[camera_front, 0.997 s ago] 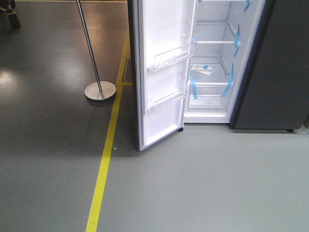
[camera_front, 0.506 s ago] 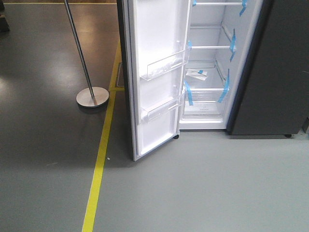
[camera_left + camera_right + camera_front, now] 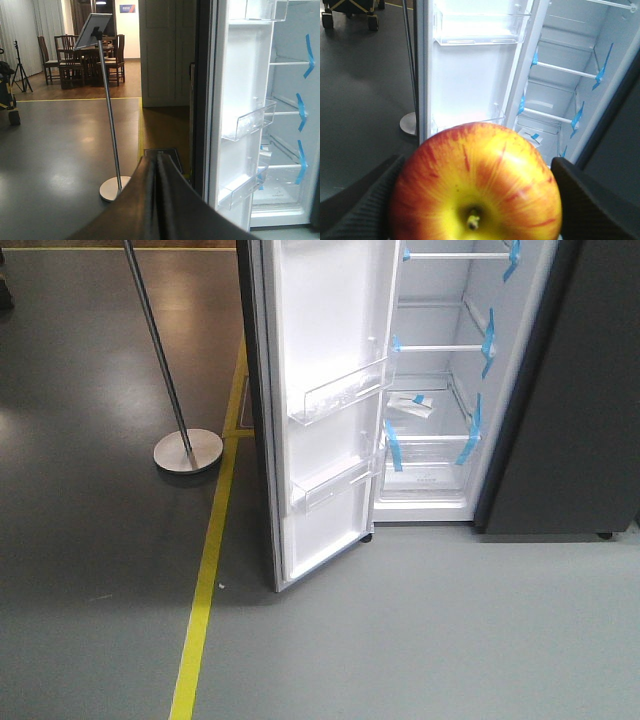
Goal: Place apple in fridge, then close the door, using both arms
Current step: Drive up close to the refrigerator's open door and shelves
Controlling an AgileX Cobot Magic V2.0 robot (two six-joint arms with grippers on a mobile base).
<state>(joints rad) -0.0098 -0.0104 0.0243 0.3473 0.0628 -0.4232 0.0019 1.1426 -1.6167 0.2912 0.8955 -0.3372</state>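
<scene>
The apple [image 3: 476, 185], red with a yellow patch round the stem, fills the bottom of the right wrist view. My right gripper [image 3: 477, 167] is shut on it, one dark finger on each side. Beyond it stands the fridge [image 3: 570, 50], white inside, with clear shelves and blue tape strips. Its door [image 3: 470, 75] is swung wide open to the left. The front view shows the same fridge [image 3: 440, 300] and door [image 3: 330, 330] with two clear bins; no arm shows there. My left gripper [image 3: 158, 156] is shut on nothing and faces the door [image 3: 240, 75] edge.
A metal pole on a round base [image 3: 187, 451] stands left of the door. A yellow floor line [image 3: 205, 590] runs past it. A plain dark grey cabinet [image 3: 570, 410] adjoins the fridge on the right. Table and chairs [image 3: 85, 60] stand far back.
In the front view the fridge, door and pole base have slid down and a little left and look nearer. The door stays open at the same angle.
</scene>
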